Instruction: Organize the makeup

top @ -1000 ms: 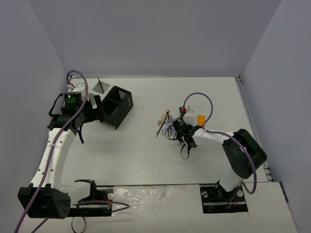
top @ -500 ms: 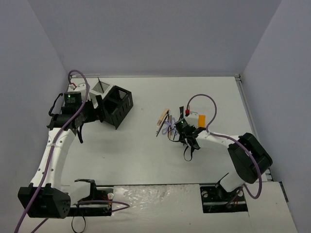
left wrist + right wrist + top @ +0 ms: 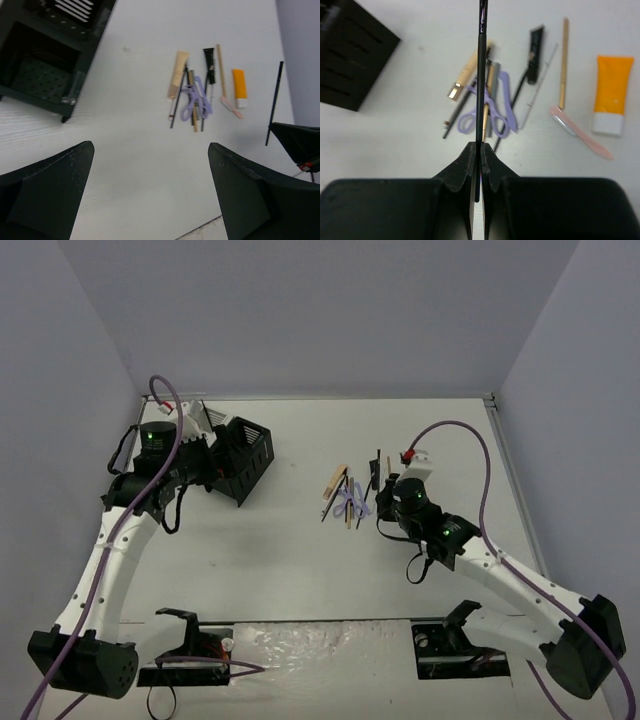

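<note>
The makeup lies in a loose cluster mid-table: a flat beige stick (image 3: 335,481) (image 3: 467,72), a lilac looped piece (image 3: 347,502) (image 3: 497,102), a tan pencil (image 3: 564,60), a pink piece (image 3: 580,132) and an orange tube with a white cap (image 3: 612,85) (image 3: 239,85). My right gripper (image 3: 480,147) (image 3: 383,508) is shut on a thin black pencil (image 3: 480,75) and holds it above the cluster, pointing away from me. My left gripper (image 3: 150,185) (image 3: 205,468) is open and empty, beside the black mesh box.
A black mesh compartment box (image 3: 245,458) (image 3: 40,65) stands at the back left with a white mesh box (image 3: 208,418) behind it. The right arm's purple cable (image 3: 470,440) loops over the table's right side.
My right gripper has risen almost straight up, above the cluster, with the black pencil in it; the right arm has stretched out. My left gripper has shifted slightly toward the black box.
</note>
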